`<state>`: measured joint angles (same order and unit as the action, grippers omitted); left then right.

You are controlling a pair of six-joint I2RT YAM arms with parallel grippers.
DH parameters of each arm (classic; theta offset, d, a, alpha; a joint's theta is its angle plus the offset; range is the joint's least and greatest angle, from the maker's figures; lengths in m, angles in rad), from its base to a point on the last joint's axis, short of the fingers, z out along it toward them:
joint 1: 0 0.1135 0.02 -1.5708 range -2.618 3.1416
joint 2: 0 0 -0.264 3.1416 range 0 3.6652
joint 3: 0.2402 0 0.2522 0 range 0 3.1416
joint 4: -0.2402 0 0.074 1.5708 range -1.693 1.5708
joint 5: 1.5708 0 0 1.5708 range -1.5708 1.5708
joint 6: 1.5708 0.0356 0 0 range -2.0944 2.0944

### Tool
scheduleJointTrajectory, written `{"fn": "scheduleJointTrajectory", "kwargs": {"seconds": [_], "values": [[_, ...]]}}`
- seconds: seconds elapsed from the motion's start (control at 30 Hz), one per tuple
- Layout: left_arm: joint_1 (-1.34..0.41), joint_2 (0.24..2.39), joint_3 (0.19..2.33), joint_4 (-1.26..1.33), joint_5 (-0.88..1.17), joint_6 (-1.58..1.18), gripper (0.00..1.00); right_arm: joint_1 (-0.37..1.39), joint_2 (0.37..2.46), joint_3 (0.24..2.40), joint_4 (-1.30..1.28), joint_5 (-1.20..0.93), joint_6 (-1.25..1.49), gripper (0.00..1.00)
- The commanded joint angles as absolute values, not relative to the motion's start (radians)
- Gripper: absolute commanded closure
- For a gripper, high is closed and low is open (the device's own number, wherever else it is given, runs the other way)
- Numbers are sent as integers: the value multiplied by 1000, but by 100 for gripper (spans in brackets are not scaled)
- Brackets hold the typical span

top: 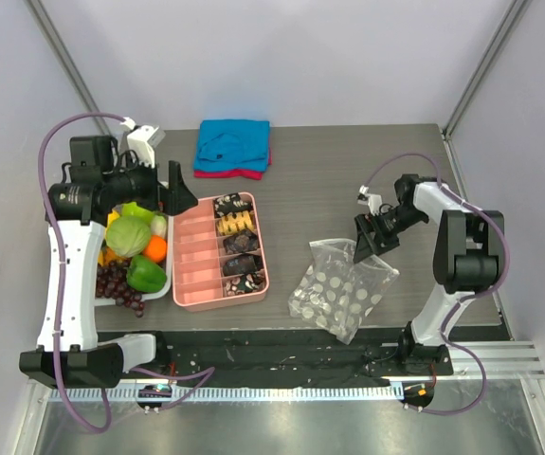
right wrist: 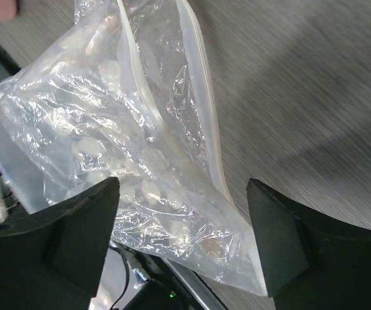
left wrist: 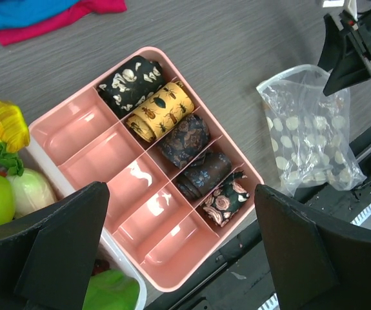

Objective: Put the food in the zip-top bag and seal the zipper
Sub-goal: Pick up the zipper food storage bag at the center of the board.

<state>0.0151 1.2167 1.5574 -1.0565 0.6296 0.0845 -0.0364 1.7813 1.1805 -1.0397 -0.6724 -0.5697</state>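
The zip-top bag [top: 341,287], clear with white dots, lies crumpled on the table near the front edge, right of centre. In the right wrist view the bag [right wrist: 108,129] covers the left and middle of the frame and its zipper [right wrist: 206,103] runs along the open mouth edge. My right gripper [top: 369,242] hovers over the bag's far end, open, its fingers [right wrist: 282,239] straddling the plastic without pinching it. The food sits in a white tray [top: 161,290] at the left: cabbage [top: 128,235], orange [top: 155,248], green pepper [top: 145,273], grapes [top: 120,284]. My left gripper [top: 182,194] is open and empty above the tray's far side.
A pink divided box [top: 196,261] with rolled patterned cloths [top: 237,248] stands between the tray and the bag. A folded blue and red cloth [top: 234,149] lies at the back. The black rail [top: 281,355] at the table's front edge runs just below the bag.
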Motion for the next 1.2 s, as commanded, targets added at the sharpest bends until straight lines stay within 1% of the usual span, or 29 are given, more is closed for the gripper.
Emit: {"fn": "scheduleJointTrajectory", "kwargs": {"seconds": [0.0, 0.07, 0.1, 0.17, 0.2, 0.3, 0.43, 0.57, 0.63, 0.7, 0.73, 0.77, 0.87, 1.03, 1.07, 1.17], "values": [[12, 1197, 1539, -997, 666, 69, 0, -37, 1836, 1229, -1152, -813, -702, 27], [11, 1195, 1526, -991, 672, 60, 0, -37, 1845, 1245, -1187, -827, -715, 43], [11, 1192, 1517, -983, 673, 52, 0, -37, 1844, 1262, -1201, -833, -721, 67], [11, 1186, 1508, -976, 680, 43, 0, -38, 1824, 1281, -1223, -833, -718, 94], [9, 1186, 1502, -974, 684, 37, 0, -43, 1790, 1301, -1221, -825, -695, 99], [9, 1186, 1505, -974, 687, 23, 0, -58, 1717, 1362, -1220, -796, -652, 99], [9, 1196, 1535, -974, 664, 5, 0, -61, 1561, 1469, -1178, -706, -554, 99], [-20, 1201, 1568, -901, 624, -112, 0, -46, 1433, 1552, -1115, -621, -512, 99], [-26, 1210, 1580, -867, 600, -197, 0, -20, 1381, 1565, -1117, -595, -582, 99], [-53, 1227, 1600, -830, 556, -241, 0, 17, 1309, 1554, -1080, -500, -606, 99], [-66, 1247, 1611, -825, 546, -259, 0, 70, 1289, 1545, -1071, -467, -635, 99], [-83, 1261, 1627, -816, 535, -259, 0, 95, 1252, 1540, -1066, -413, -656, 99], [-146, 1301, 1638, -808, 526, -227, 0, 184, 1185, 1494, -1058, -339, -779, 99], [-234, 1350, 1621, -801, 548, -167, 0, 282, 1069, 1329, -1054, -282, -1020, 99], [-250, 1365, 1620, -801, 546, -149, 0, 313, 1046, 1306, -1052, -278, -1107, 99], [-316, 1396, 1624, -811, 532, -114, 0, 334, 959, 1214, -1054, -310, -1259, 99]]}}
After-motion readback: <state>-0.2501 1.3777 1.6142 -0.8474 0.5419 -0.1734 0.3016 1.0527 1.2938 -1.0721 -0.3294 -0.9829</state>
